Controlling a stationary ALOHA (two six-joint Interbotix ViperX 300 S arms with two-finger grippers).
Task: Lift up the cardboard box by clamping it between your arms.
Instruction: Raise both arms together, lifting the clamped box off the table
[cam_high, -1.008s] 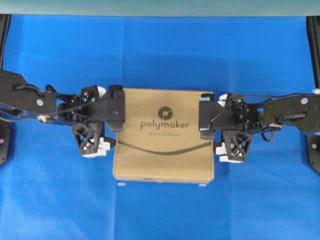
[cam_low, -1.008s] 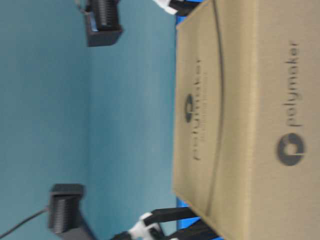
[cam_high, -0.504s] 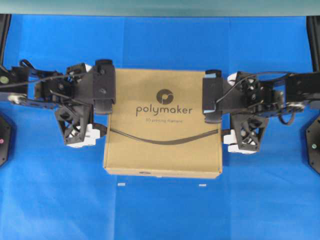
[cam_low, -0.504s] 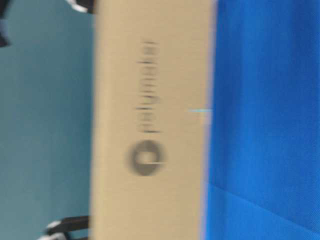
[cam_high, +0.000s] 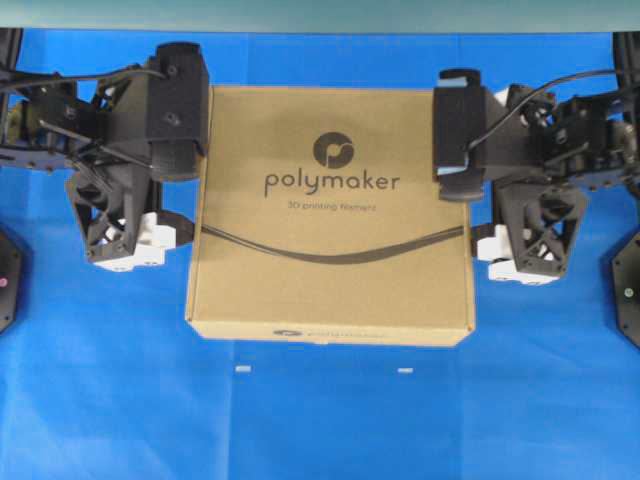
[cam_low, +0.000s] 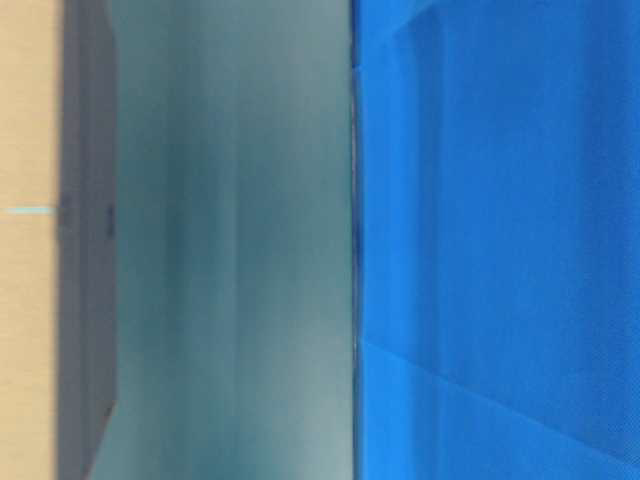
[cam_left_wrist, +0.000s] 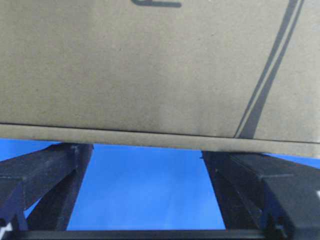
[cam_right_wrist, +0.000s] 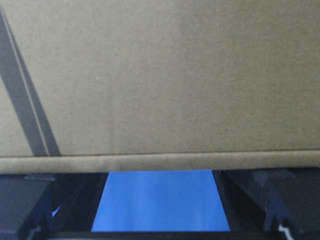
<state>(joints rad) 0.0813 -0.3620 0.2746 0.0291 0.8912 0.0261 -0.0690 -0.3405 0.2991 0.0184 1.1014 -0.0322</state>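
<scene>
The cardboard box (cam_high: 330, 215), brown with the "polymaker" logo and a curved dark line, hangs level above the blue cloth, pinched between my two arms. My left gripper (cam_high: 196, 175) presses on its left side and my right gripper (cam_high: 468, 180) on its right side. In the left wrist view the box's edge (cam_left_wrist: 150, 65) rests against the spread tips of the left gripper (cam_left_wrist: 147, 150), with blue cloth showing between the fingers. The right wrist view shows the same: the box (cam_right_wrist: 165, 75) against the right gripper (cam_right_wrist: 160, 172). Both grippers are open. Only a strip of the box (cam_low: 30, 300) shows in the table-level view.
Two small white marks (cam_high: 240, 370) (cam_high: 405, 370) lie on the blue cloth (cam_high: 320, 430) in front of the box. The arm bases (cam_high: 8, 280) (cam_high: 628, 290) stand at the left and right edges. A teal wall (cam_low: 230, 240) runs along the back.
The box has risen off the cloth with both arms and looks larger from overhead. In the table-level view it has moved almost out of the picture.
</scene>
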